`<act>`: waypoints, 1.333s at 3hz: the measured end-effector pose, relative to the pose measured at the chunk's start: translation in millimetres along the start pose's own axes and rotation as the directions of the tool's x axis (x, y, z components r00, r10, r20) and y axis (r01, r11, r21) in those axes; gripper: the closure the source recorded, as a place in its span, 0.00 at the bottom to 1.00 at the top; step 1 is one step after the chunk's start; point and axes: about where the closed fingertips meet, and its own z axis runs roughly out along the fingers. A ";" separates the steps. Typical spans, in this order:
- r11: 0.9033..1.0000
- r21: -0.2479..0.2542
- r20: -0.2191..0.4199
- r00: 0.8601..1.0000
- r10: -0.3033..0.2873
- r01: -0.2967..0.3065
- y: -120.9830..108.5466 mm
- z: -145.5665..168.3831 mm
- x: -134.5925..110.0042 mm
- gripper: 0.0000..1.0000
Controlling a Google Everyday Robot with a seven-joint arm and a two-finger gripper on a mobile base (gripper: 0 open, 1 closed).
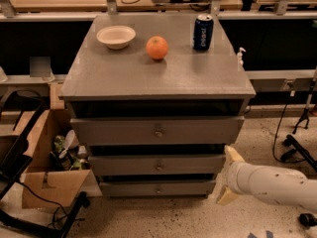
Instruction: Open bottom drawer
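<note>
The grey cabinet [158, 78] has three wide drawers. The bottom drawer [129, 188] is the lowest one. Its flat grey front sits flush and carries a small round knob [159, 189] at the centre. My gripper [229, 176] is low at the cabinet's right front corner, level with the lower two drawers and right of their fronts. It is open, one cream finger [233, 155] above and the other below, and holds nothing. The white arm [272, 185] reaches in from the right.
A white bowl [116, 36], an orange [157, 47] and a blue can [203, 32] stand on the cabinet top. A cardboard box [47, 182] with clutter sits on the floor to the left. Cables and a stand foot [297, 150] lie on the floor to the right.
</note>
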 end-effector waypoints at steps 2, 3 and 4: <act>0.987 -0.023 0.027 0.987 -0.161 0.161 54.3 87.9 8.4 0.00; 0.986 -0.051 0.038 0.987 -0.158 0.160 75.5 124.0 12.6 0.00; 0.986 -0.051 0.038 0.987 -0.158 0.160 75.6 124.1 12.6 0.00</act>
